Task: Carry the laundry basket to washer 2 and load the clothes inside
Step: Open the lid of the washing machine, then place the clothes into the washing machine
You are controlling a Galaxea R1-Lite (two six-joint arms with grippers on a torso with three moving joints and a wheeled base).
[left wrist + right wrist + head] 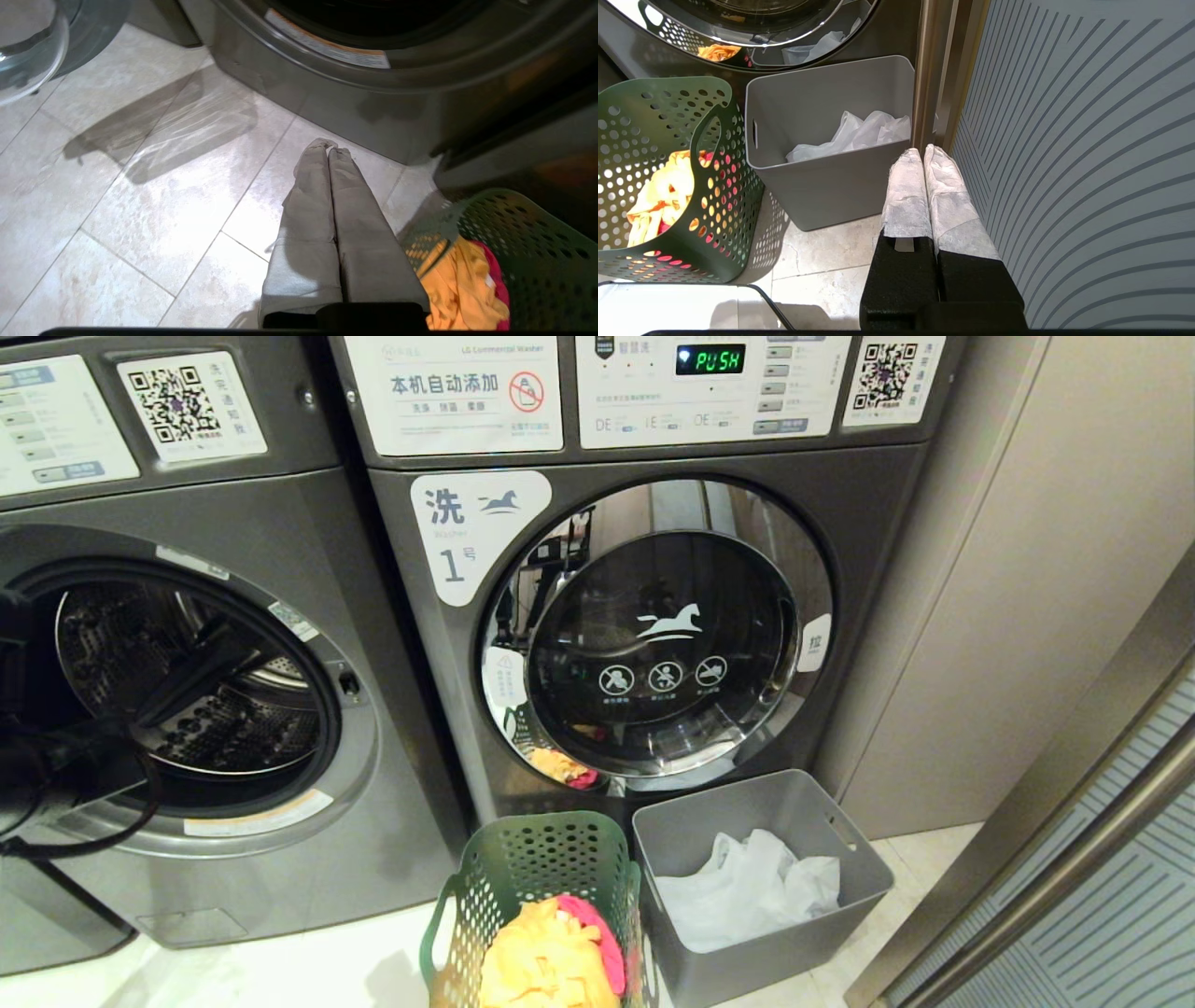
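The dark green laundry basket (532, 863) stands on the floor between the two machines, holding the clothes: a yellow garment (546, 961) on top and a pink-red one (605, 933) beside it. Washer 2 (233, 709), the machine left of the one marked 1, has its drum open; its number label is out of view. My left gripper (328, 145) is shut and empty, pointing down at the tiles in front of that machine, just beside the basket (528, 233). My right gripper (923, 149) hangs shut and empty near the striped panel.
A grey solid-walled bin (766, 961) with white bag material (747, 887) sits right of the basket, under washer 1 (653, 635), whose door is closed. The open glass door (28, 46) stands off to one side of my left gripper. A striped panel (1087, 163) bounds the right.
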